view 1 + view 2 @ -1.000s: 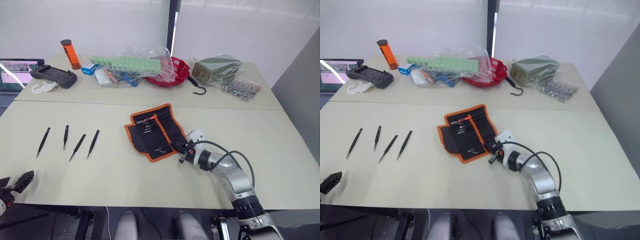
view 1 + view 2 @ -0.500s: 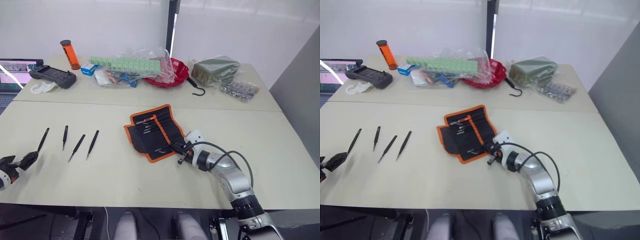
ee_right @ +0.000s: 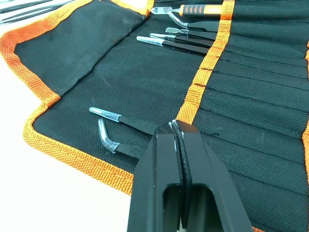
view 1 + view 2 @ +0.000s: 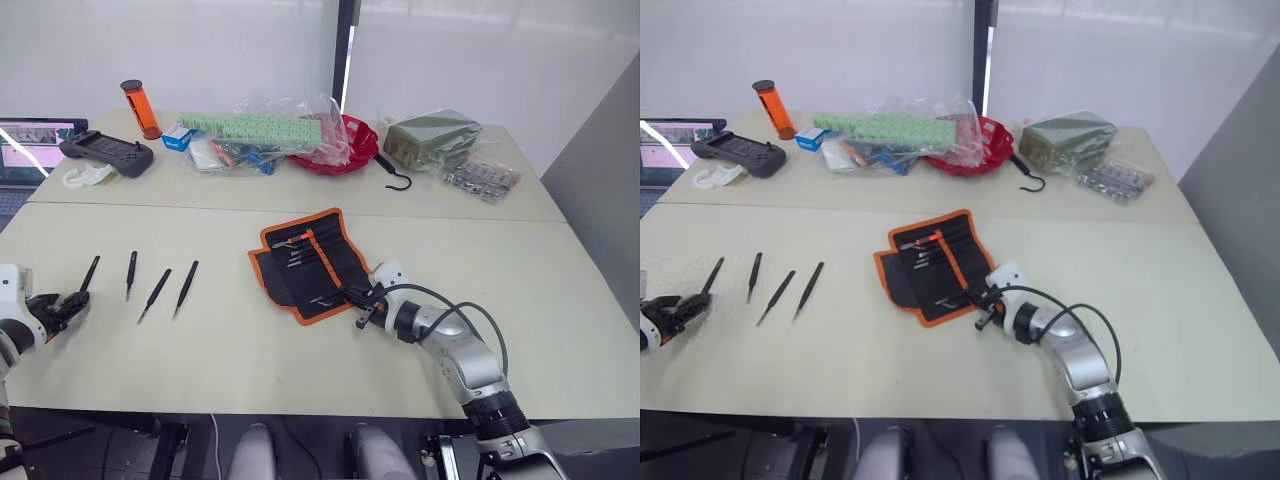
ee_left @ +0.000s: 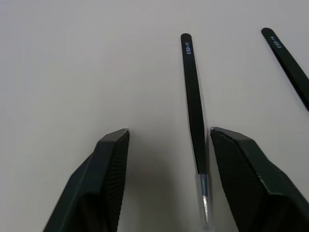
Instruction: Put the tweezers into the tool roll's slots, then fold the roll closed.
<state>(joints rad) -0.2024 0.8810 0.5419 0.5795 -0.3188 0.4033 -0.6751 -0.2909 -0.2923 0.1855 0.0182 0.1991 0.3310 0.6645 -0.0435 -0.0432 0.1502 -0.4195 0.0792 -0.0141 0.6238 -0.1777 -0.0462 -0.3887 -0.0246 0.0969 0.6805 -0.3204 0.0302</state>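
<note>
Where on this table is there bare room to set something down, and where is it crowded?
Bare: the stretch between the four loose tweezers and the tool roll, and the near-right area beyond the right gripper. Crowded: the far edge, with the orange tube, plastic bags and green bag. The left gripper straddles one tweezer.

Bare table [image 4: 420, 240] all round tool roll [image 4: 310, 262]; four tweezers [image 4: 160, 288] well apart; clutter lines far edge.
</note>
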